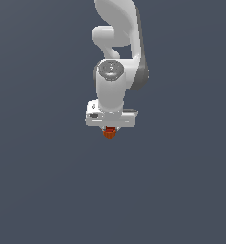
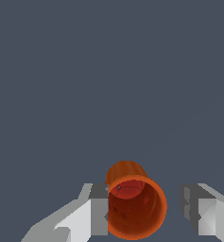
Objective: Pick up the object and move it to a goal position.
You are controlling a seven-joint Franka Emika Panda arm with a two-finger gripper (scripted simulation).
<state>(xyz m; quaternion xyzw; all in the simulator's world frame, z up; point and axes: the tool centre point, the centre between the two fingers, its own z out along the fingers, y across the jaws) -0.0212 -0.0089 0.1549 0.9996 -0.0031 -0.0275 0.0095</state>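
Cup (image 2: 134, 208) sits between tool (image 2: 144, 210) fingers, one touching, other apart: tool spread. Exterior view: arm (image 1: 117, 71) hides top part of cup (image 1: 109, 133).

From my exterior view the gripper (image 1: 110, 125) hides part of the cup (image 1: 109, 134). My wrist view's edge cuts off the fingers (image 2: 98, 212) but not the cup's rim.

exterior view looks down from well above the cup (image 1: 109, 133); wrist view sits close above it, facing its mouth; both share the cup.
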